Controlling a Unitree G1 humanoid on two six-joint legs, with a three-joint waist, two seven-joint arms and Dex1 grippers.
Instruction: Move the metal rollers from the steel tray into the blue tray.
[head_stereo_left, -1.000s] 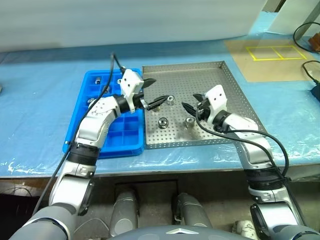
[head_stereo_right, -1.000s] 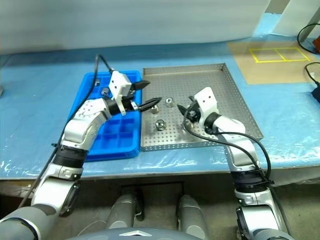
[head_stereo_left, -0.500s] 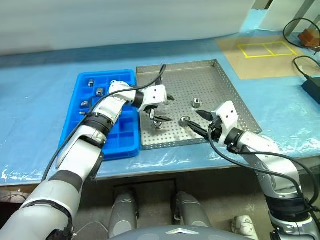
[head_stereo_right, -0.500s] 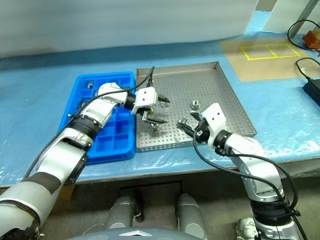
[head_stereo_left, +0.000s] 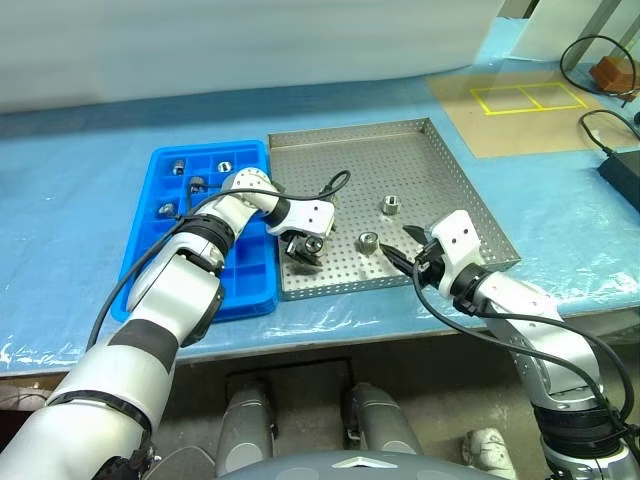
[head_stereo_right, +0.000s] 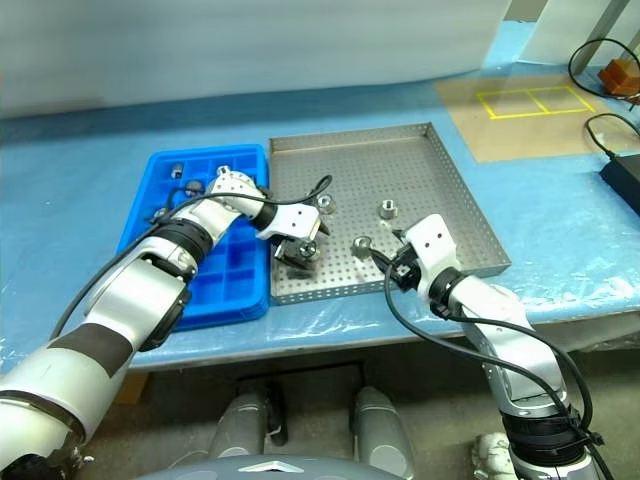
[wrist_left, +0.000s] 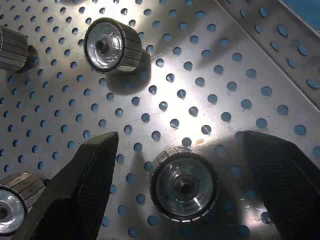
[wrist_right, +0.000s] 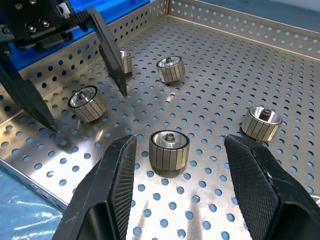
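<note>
The steel tray (head_stereo_left: 400, 160) holds several metal rollers, among them one (head_stereo_left: 391, 206) near its middle and one (head_stereo_left: 368, 240) nearer the front. My left gripper (head_stereo_left: 303, 254) points down at the tray's front left part. It is open, with its fingers (wrist_left: 75, 185) either side of a roller (wrist_left: 184, 182) and apart from it. My right gripper (head_stereo_left: 405, 250) hovers low over the tray's front right, open, and a roller (wrist_right: 169, 149) lies just beyond its fingertips. To the left, the blue tray (head_stereo_left: 195, 265) has several rollers (head_stereo_left: 197, 184) in its far compartments.
A pale blue sheet (head_stereo_left: 80, 200) covers the table. On a brown board (head_stereo_left: 525, 97) at the back right are yellow taped squares. Black cables (head_stereo_left: 600, 60) lie at the far right. The steel tray's front rim is close to the table edge.
My left gripper swung from the border between the trays down onto the steel tray floor and now straddles a roller. My right gripper drew back towards the tray's front. The camera shifted.
</note>
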